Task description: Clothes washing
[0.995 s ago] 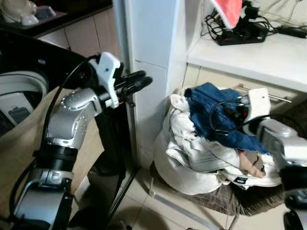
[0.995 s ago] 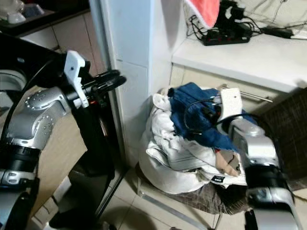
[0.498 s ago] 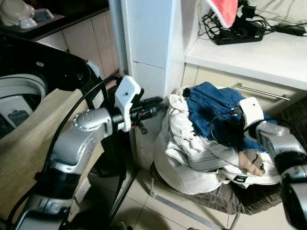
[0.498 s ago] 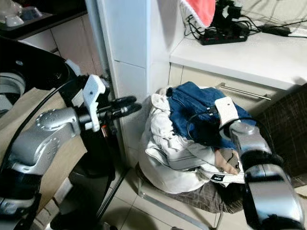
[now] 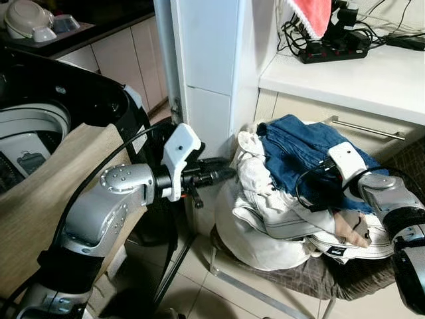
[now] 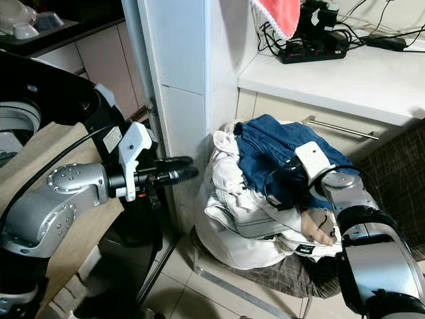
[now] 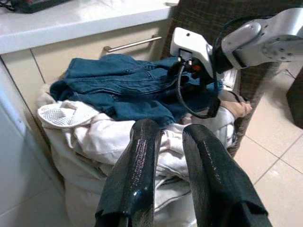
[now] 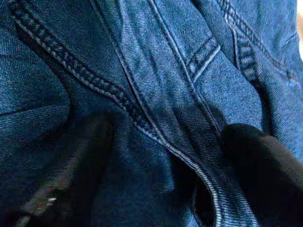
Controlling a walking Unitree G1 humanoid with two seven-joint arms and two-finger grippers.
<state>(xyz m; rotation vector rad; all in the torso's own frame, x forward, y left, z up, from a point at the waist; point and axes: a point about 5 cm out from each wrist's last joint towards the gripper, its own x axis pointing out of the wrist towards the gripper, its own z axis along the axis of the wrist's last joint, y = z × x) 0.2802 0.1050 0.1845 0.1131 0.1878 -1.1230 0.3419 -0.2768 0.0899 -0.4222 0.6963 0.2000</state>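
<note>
Washing machine (image 5: pixel 40 126): stands at the robot's left, black lid raised, pale drum rim visible, a beige wood-like board in front of it.

White tiled pillar (image 5: pixel 212 80): rises between the machine and the laundry. A white counter (image 5: pixel 372 73) to its right carries a black power strip (image 5: pixel 332 50) with tangled cables; a red cloth (image 5: pixel 313 14) hangs above it. A drawer with a metal handle (image 5: pixel 368 127) sits under the counter.

Laundry pile (image 5: pixel 279 212): heaped on a dark checked chair (image 5: pixel 312 276) beside the pillar. White garments (image 5: pixel 262 232) form the bulk; a blue denim jacket (image 5: pixel 299 156) lies on top, with a small tan item (image 5: pixel 348 229) at the right edge.

Left gripper (image 5: pixel 222 174): held level at the end of the silver arm, pointing toward the pile, just short of the white garments and not touching them. In the left wrist view its 2 fingers (image 7: pixel 137 170) stand slightly apart with a narrow gap and nothing between them.

Right gripper (image 8: pixel 165 156): pushed down into the denim jacket from the right. In the right wrist view its 2 fingers are spread wide, with a stitched denim seam (image 8: pixel 156 123) running between them; the cloth is not yet pinched.
</note>
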